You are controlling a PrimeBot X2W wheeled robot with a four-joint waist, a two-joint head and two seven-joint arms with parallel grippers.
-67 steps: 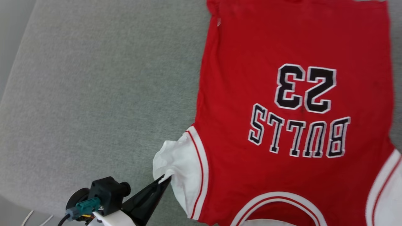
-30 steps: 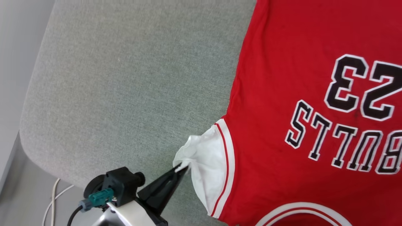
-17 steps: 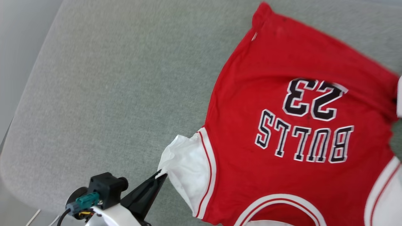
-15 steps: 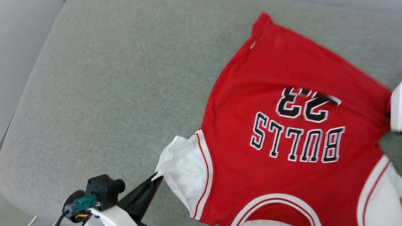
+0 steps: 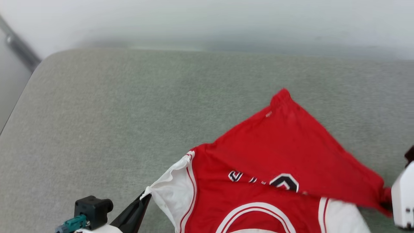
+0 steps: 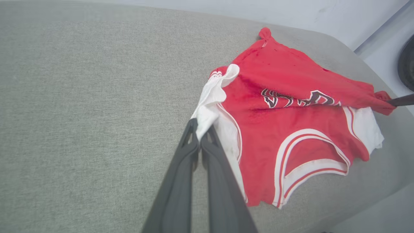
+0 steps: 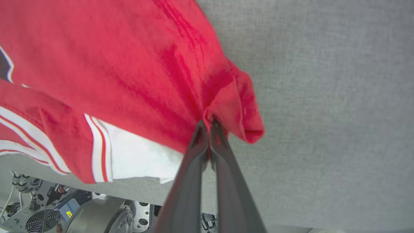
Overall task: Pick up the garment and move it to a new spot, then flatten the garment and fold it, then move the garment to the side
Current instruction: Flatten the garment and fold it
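**A:** Surface: grey fabric-covered worktop [image 5: 97, 113], with a pale wall [image 5: 207, 19] behind.

**B:** Garment [image 5: 291, 149], location?

**A:** It spans the gap between both pairs of fingers. The left fingers [image 6: 184, 168] are pinched shut on the edge of the white sleeve [image 6: 212, 97]. The right fingers [image 7: 194, 168] are pinched shut on a bunched red hem corner [image 7: 241, 110].

**B:** Appearance?

**A:** Red jersey, white sleeves, striped trim, white-banded neckline [image 5: 255, 207] between the two grips. The lower part is drawn over the chest and half covers the black-and-white lettering [image 5: 284, 183]. The crease runs slantwise from the left fingers' sleeve to the right fingers. The far hem corner [image 5: 282, 95] lies well beyond both grips, on the worktop.

**B:** Bearing on the fold?

**A:** Judged: the right arm leads. The far corner trails, so the fold looks skewed.
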